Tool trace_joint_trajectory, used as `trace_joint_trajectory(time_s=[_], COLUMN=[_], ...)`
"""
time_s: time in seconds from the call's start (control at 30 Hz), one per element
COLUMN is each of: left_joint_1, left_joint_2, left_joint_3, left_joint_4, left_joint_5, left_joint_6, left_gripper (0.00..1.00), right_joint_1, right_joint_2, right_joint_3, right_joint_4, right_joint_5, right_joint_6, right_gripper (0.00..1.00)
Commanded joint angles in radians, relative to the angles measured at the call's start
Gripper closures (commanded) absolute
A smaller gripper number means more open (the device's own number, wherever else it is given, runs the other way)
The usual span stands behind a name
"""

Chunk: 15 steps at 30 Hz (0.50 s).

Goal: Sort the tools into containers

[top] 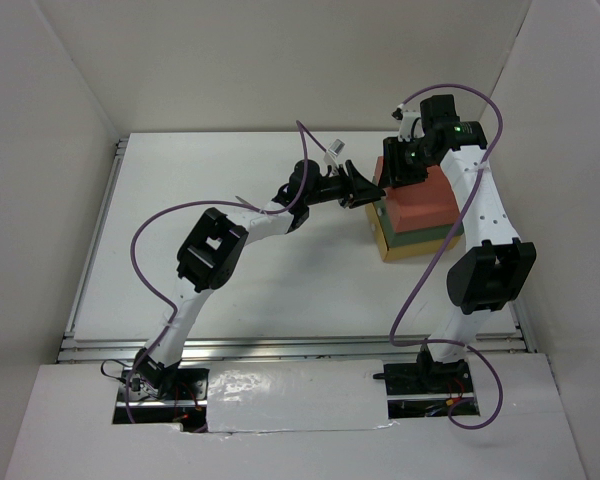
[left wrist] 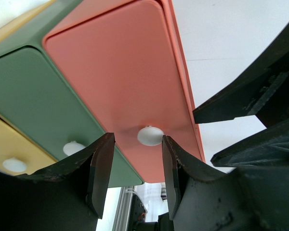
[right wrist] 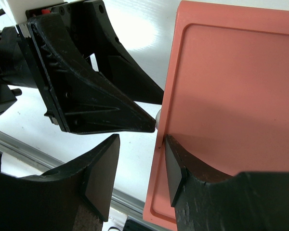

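The stack of containers (top: pixel 427 205) stands at the table's right: red-orange top, dark green middle (top: pixel 435 238), yellow bottom (top: pixel 420 251). In the left wrist view the red drawer front (left wrist: pixel 120 77) has a white knob (left wrist: pixel 151 135). The green (left wrist: pixel 33 101) and yellow (left wrist: pixel 5 144) fronts lie beside it. My left gripper (left wrist: pixel 136 144) is open, its fingers either side of that knob; it also shows in the top view (top: pixel 368 190). My right gripper (right wrist: pixel 140 144) is open over the red top's front edge (right wrist: pixel 231 96), one finger on it. No tools are in view.
White walls enclose the table on three sides. An aluminium rail (top: pixel 280 345) runs along the near edge and another along the left edge (top: pixel 100 230). Purple cables (top: pixel 150 240) loop over both arms. The two grippers are close together at the stack's front.
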Motion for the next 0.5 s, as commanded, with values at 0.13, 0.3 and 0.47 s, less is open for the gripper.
trace_joint_trajectory(time_s=[0.13,0.3,0.47], left_joint_1=[-0.016,-0.019,-0.025], left_joint_2=[0.008,0.013,0.022], left_joint_3=[0.054,0.062,0.071], left_joint_4=[0.087,0.090,0.095], left_joint_5=[-0.011,-0.019,-0.023], left_joint_6=[-0.010,-0.010,-0.013], left_gripper=[0.43,0.43,0.46], right_joint_1=[-0.012,-0.014,-0.015], right_joint_2=[0.015,0.017,0.014], right_joint_3=[-0.009,-0.011,-0.011], right_joint_4=[-0.030,-0.031,-0.030], right_joint_5=[-0.004,-0.007,-0.005], right_joint_6=[0.000,0.000,-0.001], right_gripper=[0.48,0.47,0.47])
